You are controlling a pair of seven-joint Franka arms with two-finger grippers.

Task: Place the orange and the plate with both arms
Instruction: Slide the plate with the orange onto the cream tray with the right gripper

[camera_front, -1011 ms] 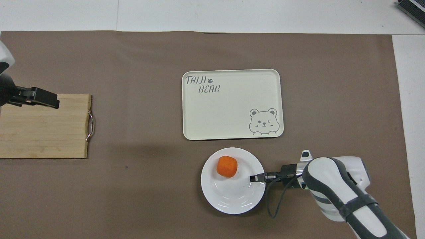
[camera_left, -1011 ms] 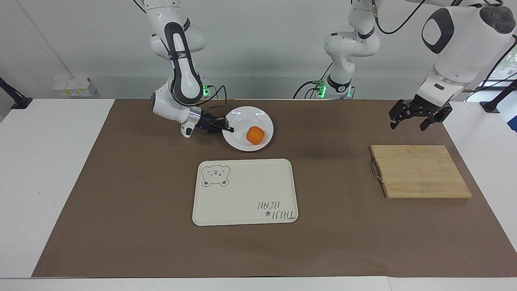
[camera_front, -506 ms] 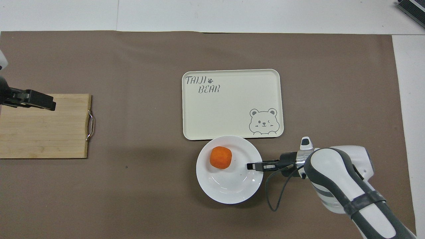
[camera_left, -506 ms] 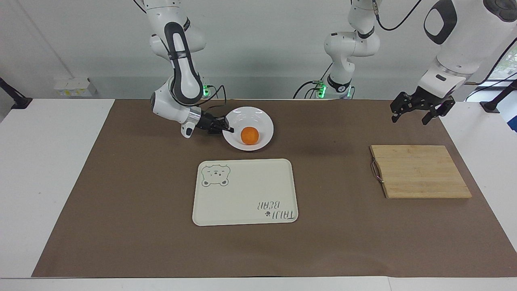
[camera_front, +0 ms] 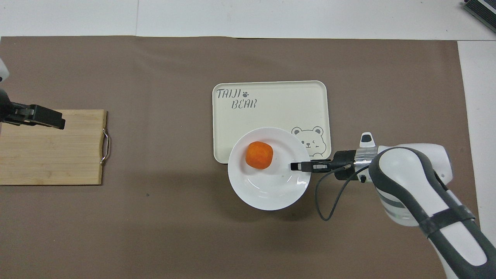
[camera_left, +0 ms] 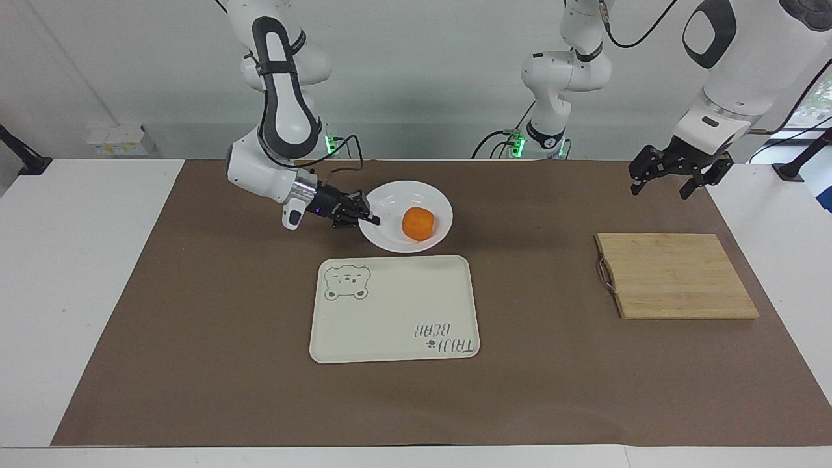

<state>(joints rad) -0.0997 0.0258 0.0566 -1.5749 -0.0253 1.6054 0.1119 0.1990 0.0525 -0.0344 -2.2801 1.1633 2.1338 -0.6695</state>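
The only readable lettering is "TAIJI BEAR", with a small paw print after the first word, printed on the cream tray (camera_front: 271,104) in its corner away from the bear drawing (camera_front: 310,140).
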